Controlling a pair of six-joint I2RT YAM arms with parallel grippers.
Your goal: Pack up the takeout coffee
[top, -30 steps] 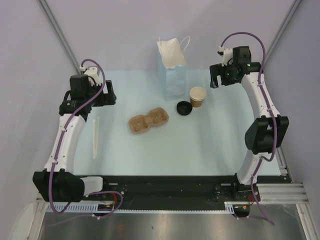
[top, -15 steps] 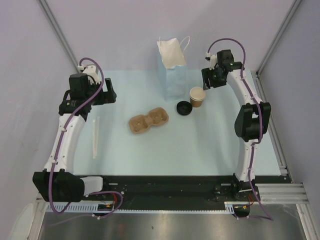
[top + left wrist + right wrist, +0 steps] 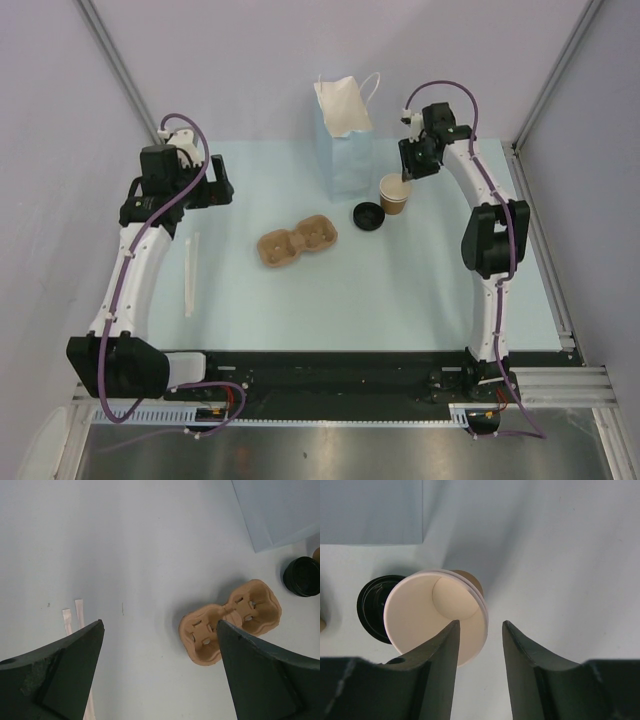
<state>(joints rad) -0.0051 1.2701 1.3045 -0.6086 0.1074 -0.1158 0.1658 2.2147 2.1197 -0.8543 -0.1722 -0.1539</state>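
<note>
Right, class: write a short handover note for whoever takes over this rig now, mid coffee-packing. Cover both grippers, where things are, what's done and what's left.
Left gripper: open, empty, hovering left of the carrier.
Right gripper: fingers partly open at the rim of the cup, no grip visible.
Cup: upright and lidless, right of the bag. The lid lies beside it, on its left.
Done: nothing packed yet.
Left: probably lid the cup, then get it into the bag, perhaps via the carrier.
</note>
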